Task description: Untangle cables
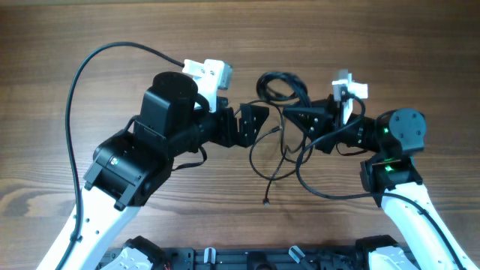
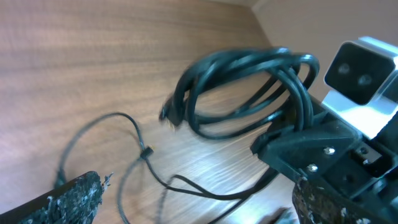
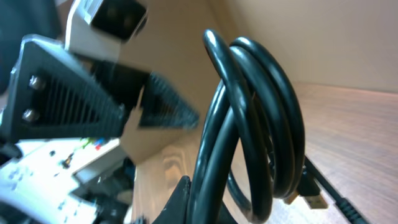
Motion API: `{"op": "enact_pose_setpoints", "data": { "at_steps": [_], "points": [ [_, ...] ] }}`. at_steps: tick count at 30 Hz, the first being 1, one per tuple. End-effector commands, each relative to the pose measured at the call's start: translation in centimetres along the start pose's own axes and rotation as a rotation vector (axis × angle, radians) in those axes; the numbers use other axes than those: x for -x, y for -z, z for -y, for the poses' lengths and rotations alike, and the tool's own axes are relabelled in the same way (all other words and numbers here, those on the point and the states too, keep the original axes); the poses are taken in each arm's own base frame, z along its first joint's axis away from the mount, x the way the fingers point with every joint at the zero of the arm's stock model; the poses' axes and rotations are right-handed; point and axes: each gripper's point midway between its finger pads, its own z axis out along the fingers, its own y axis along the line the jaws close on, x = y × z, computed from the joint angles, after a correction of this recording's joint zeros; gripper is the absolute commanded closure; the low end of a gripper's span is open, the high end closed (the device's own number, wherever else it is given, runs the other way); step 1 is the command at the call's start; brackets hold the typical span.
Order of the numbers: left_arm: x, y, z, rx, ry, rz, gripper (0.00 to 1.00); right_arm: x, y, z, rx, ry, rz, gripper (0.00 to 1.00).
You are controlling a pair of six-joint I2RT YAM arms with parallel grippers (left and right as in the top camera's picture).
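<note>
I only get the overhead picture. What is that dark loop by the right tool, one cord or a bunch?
Observer: The right wrist camera shows the coiled cable as several turns lying side by side.
Operator: Does it have an end anywhere?
Observer: Yes, a gold-coloured plug pokes out beneath the coil.
Operator: And the skinny one lying loose, is it smooth all along?
Observer: No. The left wrist camera shows a small plug at the end of the thin cable.
</note>
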Motion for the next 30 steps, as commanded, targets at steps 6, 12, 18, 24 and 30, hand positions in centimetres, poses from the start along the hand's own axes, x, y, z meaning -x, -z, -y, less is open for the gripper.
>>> {"op": "enact_pose_setpoints", "data": {
  "at_steps": [6,12,18,24,30],
  "points": [
    [1.9,1.1,4.8,-0.244,0.449,-0.011,0.00,6.2,0.7,-1.9,0.024,-0.143,0.260,0.96],
    [3.3,1.3,6.1,-0.316,0.612,0.003,0.00,6.8,0.8,-2.2,0.045,-0.233,0.284,0.95],
    [3.8,1.0,6.2,-0.329,0.670,0.003,0.11,7.9,1.3,-4.2,0.118,-0.234,0.315,0.95],
    [3.7,-0.3,6.3,-0.327,0.726,-0.026,0.17,8.4,1.6,-5.5,0.162,-0.201,0.331,0.96],
    [3.7,-1.4,9.0,-0.404,0.671,-0.037,0.16,8.4,1.5,-6.5,0.203,-0.208,0.324,0.96]
  ]
}}
